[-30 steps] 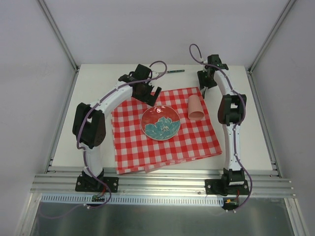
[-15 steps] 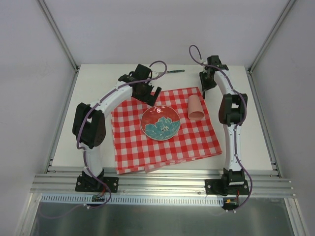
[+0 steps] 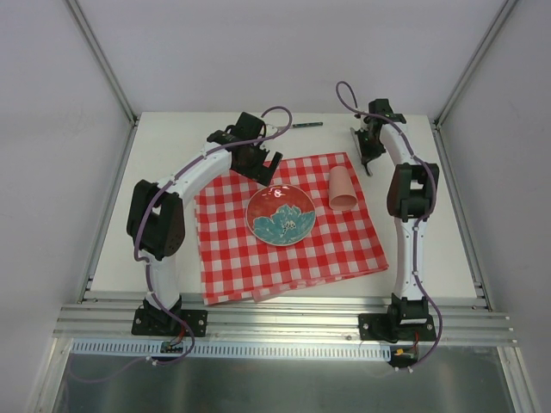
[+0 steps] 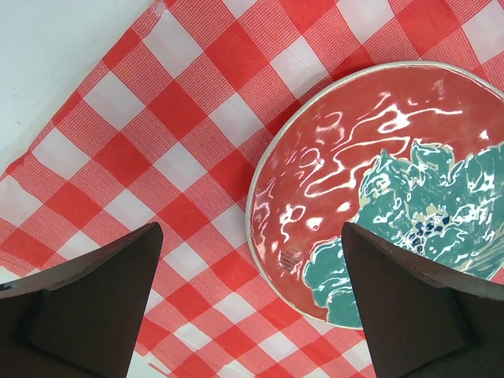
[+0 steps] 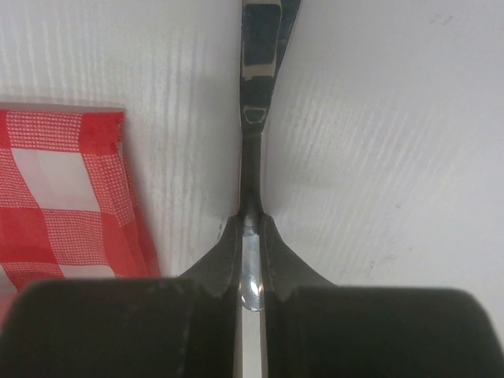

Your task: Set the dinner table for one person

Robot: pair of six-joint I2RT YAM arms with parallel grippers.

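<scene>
A red-and-white checked cloth (image 3: 232, 249) lies on the dinner table (image 3: 172, 163). On it sit a red plate with a teal flower (image 3: 281, 214) and a pink cup (image 3: 343, 189). My left gripper (image 3: 258, 168) hovers open over the plate's left rim (image 4: 264, 197), with nothing between its fingers (image 4: 102, 299). My right gripper (image 3: 368, 157) is low on the bare table just off the cloth's far right corner. In the right wrist view it (image 5: 250, 224) is shut on a slim metal utensil (image 5: 250, 181) whose dark handle (image 5: 260, 47) points away.
A second dark utensil (image 3: 307, 125) lies at the back of the table. The cloth's corner (image 5: 71, 189) is just left of my right gripper. Enclosure walls stand on three sides and an aluminium rail (image 3: 284, 323) runs along the near edge.
My right gripper has closed its fingers onto the utensil, and the right arm has shifted slightly to the right. The left arm, plate and cup have not moved.
</scene>
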